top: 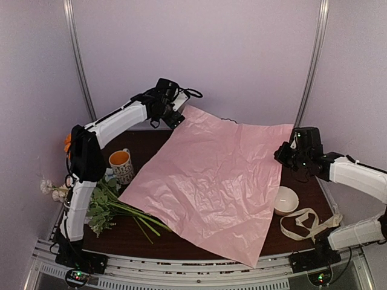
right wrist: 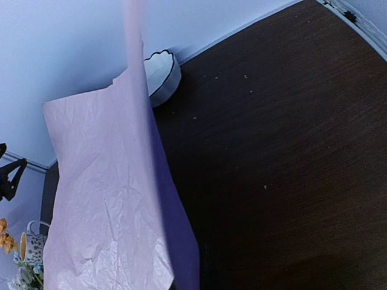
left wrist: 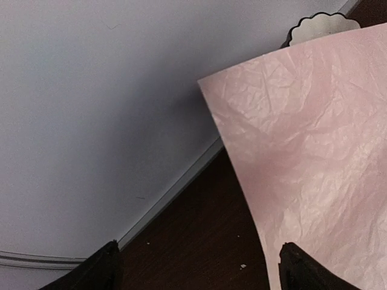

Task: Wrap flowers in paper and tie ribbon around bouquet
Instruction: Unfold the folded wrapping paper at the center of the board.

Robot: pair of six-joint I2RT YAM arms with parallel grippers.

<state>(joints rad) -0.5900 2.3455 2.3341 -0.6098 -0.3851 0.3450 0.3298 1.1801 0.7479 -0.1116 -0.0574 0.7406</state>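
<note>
— Two grippers at the far side; how do they stand?
— The left gripper point(top: 175, 118) hangs at the far left corner of the paper point(top: 217, 181). Its fingers point(left wrist: 103, 269) are spread wide with nothing between them, and the corner lies free just beside one of them. The right gripper point(top: 289, 156) is pinched together on the far right corner, holding it off the table point(top: 151, 142).
— And the sheet itself?
— Pale pink face up, it covers most of the table. The right wrist view shows lilac under the raised edge.
— The rest?
— The flowers point(top: 112, 208) lie at the left beside a mug point(top: 121, 164), stems reaching to the sheet's near left edge. The ribbon point(top: 305, 220) lies looped at the right, near a white bowl point(top: 285, 199).
</note>
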